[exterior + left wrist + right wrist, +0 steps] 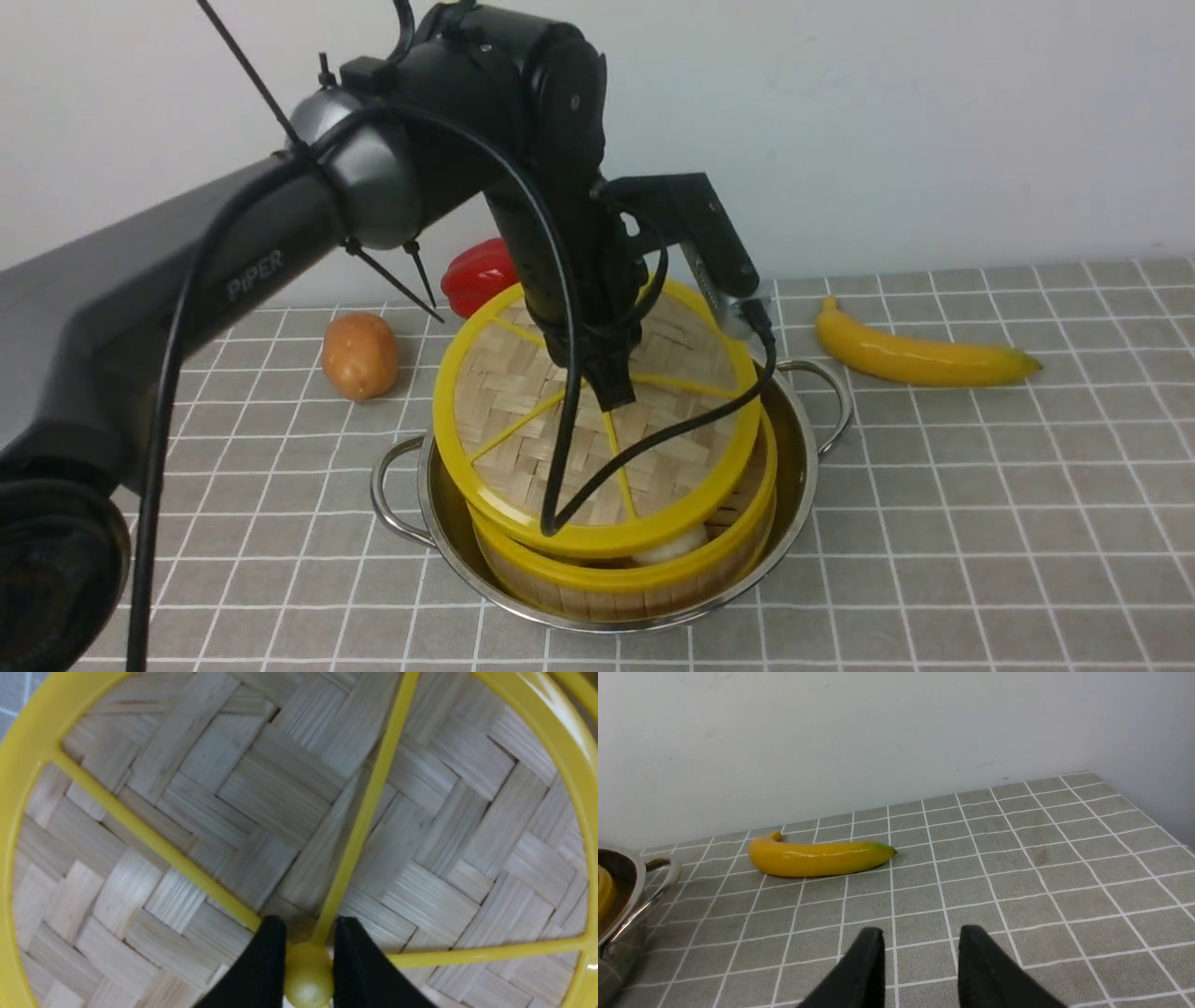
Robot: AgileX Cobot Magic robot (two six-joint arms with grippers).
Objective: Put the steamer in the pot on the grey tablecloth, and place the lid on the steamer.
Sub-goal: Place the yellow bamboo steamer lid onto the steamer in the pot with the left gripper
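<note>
Front view: steamer (653, 574) seated in pot (805, 467) on tablecloth (980, 485); lid (513, 411) tilted over it, near edge low by the steamer's rim. Left arm reaches in from the left, wrist bent down onto the lid's centre. Left wrist view alone shows the left gripper (309, 926) pinched tight on the knob (308, 977). Right wrist view alone shows the right gripper (917, 934), jaws parted, empty, above cloth near a banana (817, 858).

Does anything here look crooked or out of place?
The lid is askew: it leans over the steamer in the pot, far edge raised, so a white bun shows in the gap at the front. The left gripper grips its knob.
</note>
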